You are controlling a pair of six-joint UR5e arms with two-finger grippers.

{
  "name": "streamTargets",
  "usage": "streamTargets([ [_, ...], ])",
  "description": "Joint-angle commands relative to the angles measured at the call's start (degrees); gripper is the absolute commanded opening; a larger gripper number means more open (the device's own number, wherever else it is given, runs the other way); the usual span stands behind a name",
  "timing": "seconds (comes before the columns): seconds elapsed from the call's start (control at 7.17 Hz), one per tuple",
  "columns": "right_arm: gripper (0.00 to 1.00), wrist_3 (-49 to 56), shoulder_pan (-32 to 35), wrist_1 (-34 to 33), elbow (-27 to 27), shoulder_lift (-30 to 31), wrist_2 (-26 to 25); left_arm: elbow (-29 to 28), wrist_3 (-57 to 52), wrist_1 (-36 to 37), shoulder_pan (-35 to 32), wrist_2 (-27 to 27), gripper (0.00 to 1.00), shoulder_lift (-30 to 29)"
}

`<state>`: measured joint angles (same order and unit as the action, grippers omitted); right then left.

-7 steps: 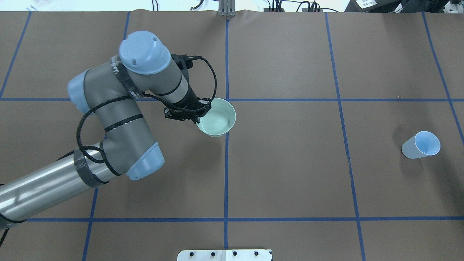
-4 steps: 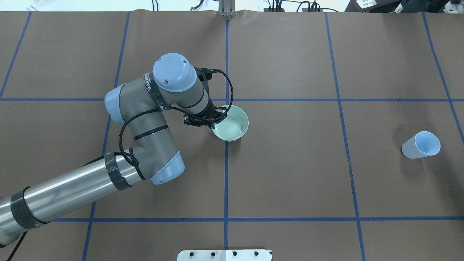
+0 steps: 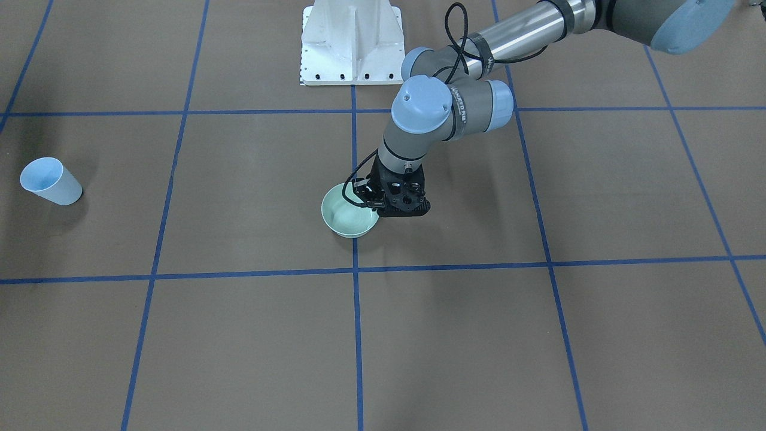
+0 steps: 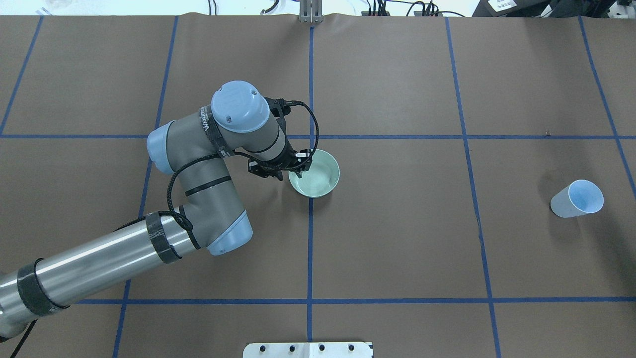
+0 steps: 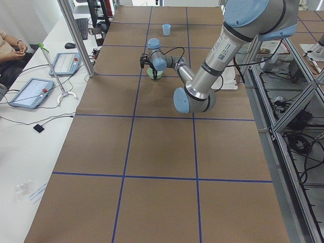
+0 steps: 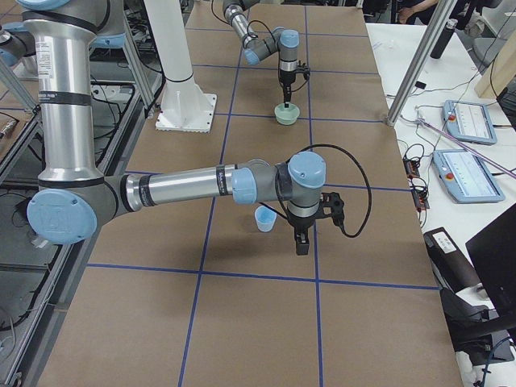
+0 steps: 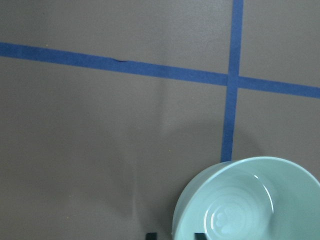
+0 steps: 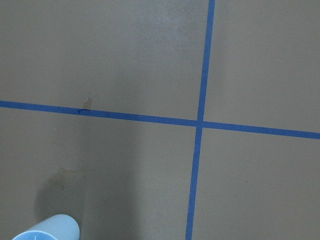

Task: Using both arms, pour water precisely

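Observation:
My left gripper (image 4: pixel 298 169) is opening at the near rim of a pale green bowl (image 4: pixel 318 175), one finger inside and one outside. The bowl sits at or just above the brown table by the centre tape line; it also shows in the front-facing view (image 3: pixel 346 220) and the left wrist view (image 7: pixel 250 205). White glints show inside it; I cannot tell whether they are water. A light-blue cup (image 4: pixel 576 199) stands upright at the far right, alone. My right gripper (image 6: pixel 300 242) shows only in the exterior right view, just beside the cup (image 6: pixel 264 218); I cannot tell if it is open.
Blue tape lines (image 4: pixel 310 238) grid the brown table cover. The white pedestal (image 3: pixel 351 42) is bolted at the robot's edge. Desks with tablets (image 6: pixel 463 121) and metal posts (image 5: pixel 76 35) line the far side.
My left arm has reached out to the right with the bowl, then sunk a little. The bowl looks smaller and lower now. The cup has not moved.

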<state>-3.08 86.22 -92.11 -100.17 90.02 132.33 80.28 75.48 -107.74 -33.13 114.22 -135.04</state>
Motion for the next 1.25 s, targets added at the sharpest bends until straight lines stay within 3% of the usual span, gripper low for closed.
streamTargets([
  [0.0,1.0,0.0,0.0,0.0,-0.6,0.1,0.0,4.0,-1.4,0.6,-3.0,0.8,1.0,0.0],
  [0.28,1.0,-5.5,0.0,0.1,-2.7,-0.1,0.2,10.5,-9.6,5.4,-7.5,3.6,1.0,4.8],
  [0.56,1.0,-9.5,-0.3,0.0,-5.8,0.3,2.6,22.3,-27.1,17.0,-14.8,6.5,1.0,13.8],
  [0.7,1.0,-11.6,-1.0,-0.1,-7.7,0.8,2.7,25.0,-35.2,19.2,-19.6,8.6,1.0,18.3],
  [1.12,1.0,-26.2,-4.5,-0.2,-18.4,4.6,2.4,24.4,-66.9,19.4,-37.9,13.5,1.0,32.2],
])
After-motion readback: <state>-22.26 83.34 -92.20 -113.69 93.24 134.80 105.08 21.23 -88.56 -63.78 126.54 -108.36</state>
